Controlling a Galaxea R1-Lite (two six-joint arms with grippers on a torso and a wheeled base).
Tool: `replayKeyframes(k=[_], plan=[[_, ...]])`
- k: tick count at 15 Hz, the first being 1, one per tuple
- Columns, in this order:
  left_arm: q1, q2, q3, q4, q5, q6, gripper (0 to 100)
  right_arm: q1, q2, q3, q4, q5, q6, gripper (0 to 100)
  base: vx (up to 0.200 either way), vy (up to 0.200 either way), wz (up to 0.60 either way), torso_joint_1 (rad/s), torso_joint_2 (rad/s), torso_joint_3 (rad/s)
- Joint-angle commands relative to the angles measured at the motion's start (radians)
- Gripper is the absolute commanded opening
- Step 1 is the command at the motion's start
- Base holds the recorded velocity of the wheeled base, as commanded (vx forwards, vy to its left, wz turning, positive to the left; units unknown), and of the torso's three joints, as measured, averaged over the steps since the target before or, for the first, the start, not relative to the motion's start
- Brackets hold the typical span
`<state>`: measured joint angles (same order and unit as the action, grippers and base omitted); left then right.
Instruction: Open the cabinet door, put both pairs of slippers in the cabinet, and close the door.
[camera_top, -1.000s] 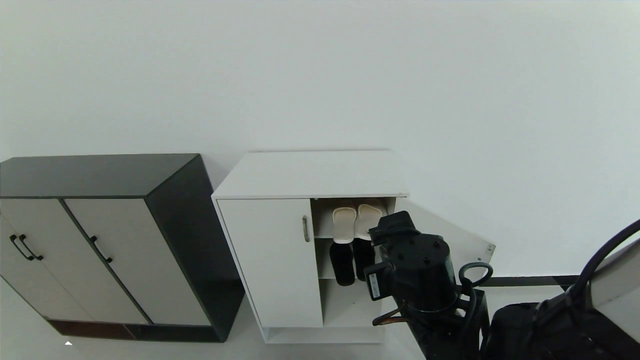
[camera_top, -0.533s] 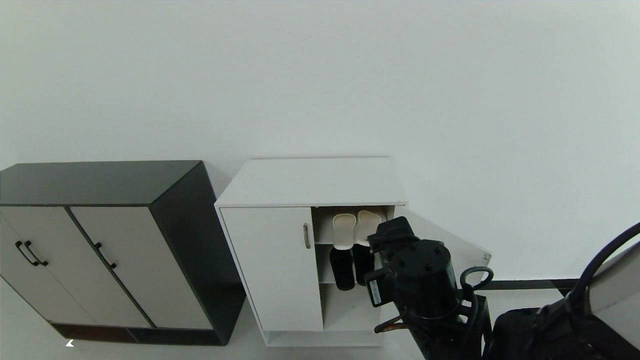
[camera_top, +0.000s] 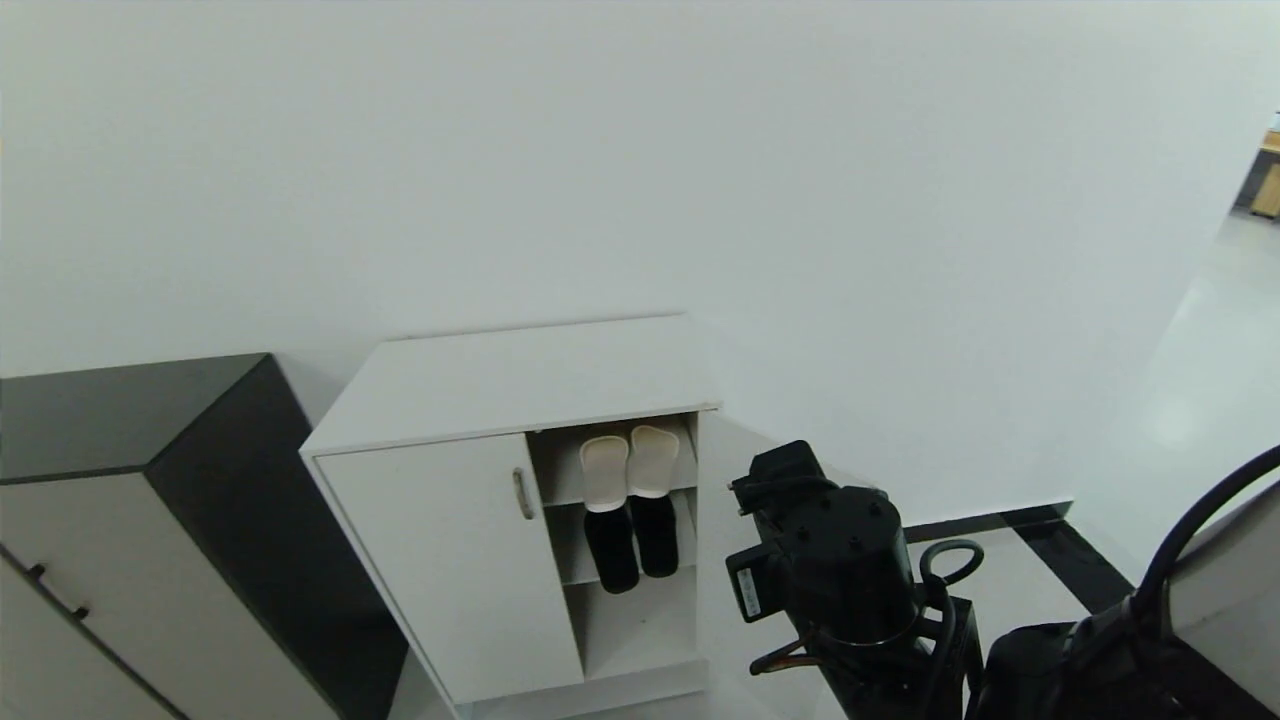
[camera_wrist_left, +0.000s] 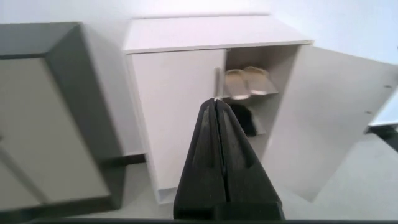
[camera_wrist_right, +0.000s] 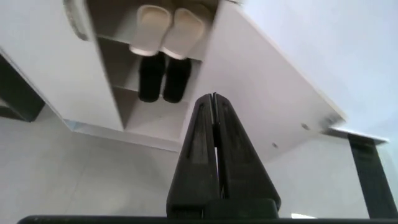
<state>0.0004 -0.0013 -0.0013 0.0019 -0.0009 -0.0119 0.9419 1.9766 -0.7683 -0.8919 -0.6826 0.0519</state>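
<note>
Head view: slippers (camera_top: 630, 465) shelved; label (camera_top: 746, 593) print illegible.

Black right arm (camera_top: 845, 560), screw-dotted joint, white label (camera_top: 748, 592), looped cable (camera_top: 951, 544); wedge-shaped black left gripper (camera_wrist_left: 216, 102), right gripper (camera_wrist_right: 213, 96)

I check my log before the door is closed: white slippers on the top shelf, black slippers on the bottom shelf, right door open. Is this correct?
Not quite: the black slippers lie on the middle shelf, not the bottom one, as the head view shows. The white slippers on the top shelf and the open right door are correct.
</note>
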Motion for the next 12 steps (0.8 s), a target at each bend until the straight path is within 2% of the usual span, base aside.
replayKeyframes(k=[1, 4, 9, 12], plan=[[0.001, 0.001, 0.0, 0.0, 0.001, 0.0, 0, -0.02, 0.013, -0.006, -0.002, 0.009, 0.0, 0, 0.0, 0.0, 0.0, 0.0, 0.0, 0.0], [0.001, 0.001, 0.0, 0.0, -0.001, 0.0, 0, -0.055, 0.041, -0.012, -0.062, 0.008, -0.015, 0, 0.0, 0.0, 0.0, 0.0, 0.0, 0.0], [0.001, 0.001, 0.0, 0.0, -0.001, 0.003, 0, -0.107, 0.041, -0.095, -0.044, 0.008, -0.021, 0, 0.0, 0.0, 0.0, 0.0, 0.0, 0.0], [0.001, 0.001, 0.0, 0.0, -0.001, 0.004, 0, -0.192, 0.053, -0.206, 0.096, 0.011, 0.013, 0, -0.2, 0.0, 0.0, 0.002, 0.0, 0.001]])
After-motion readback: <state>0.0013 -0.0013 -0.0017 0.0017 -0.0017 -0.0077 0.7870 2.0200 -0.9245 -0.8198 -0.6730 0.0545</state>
